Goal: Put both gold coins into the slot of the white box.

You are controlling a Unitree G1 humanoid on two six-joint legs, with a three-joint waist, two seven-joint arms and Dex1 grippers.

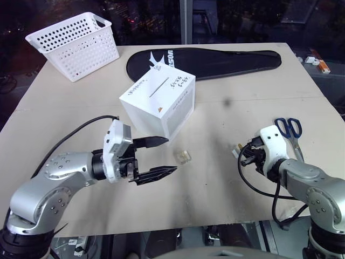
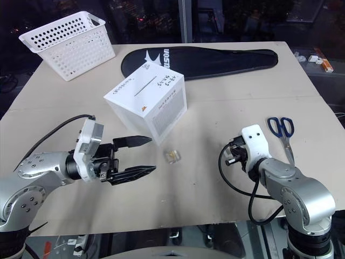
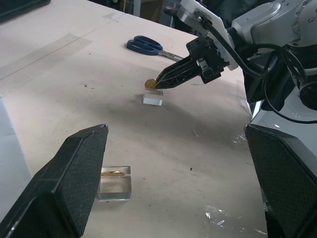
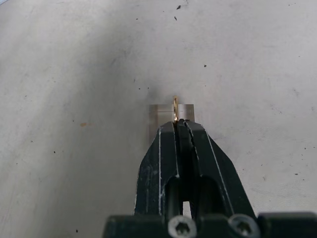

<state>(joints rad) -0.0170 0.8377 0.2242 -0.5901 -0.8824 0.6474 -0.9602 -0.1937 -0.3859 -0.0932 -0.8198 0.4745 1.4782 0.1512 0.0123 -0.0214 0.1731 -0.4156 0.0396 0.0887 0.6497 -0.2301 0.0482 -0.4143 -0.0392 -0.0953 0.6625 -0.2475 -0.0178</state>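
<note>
Near the tabletop's [image 1: 259, 81] front edge, the left gripper [image 1: 161, 157] hovers with fingers spread apart. The white box [image 1: 156, 102] stands mid-tabletop; one gold coin [image 1: 184, 155] lies just before it. Rightward, the right gripper [image 3: 159, 84] pinches the other gold coin [image 3: 149, 83] above its clear case [image 3: 152, 98].

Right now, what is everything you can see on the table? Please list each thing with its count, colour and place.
white box: one, white, mid-table, slot on top.
gold coins: two, gold; one on a clear case in front of the box; one pinched on edge by the right gripper above its clear case.
basket: one, white, perforated, far left corner.
racket cover: one, black, behind the box.
scissors: one pair, blue handles, right side.
table: one, beige.
left gripper: open, black fingers, beside the box.
right gripper: shut on a coin, right side.
</note>
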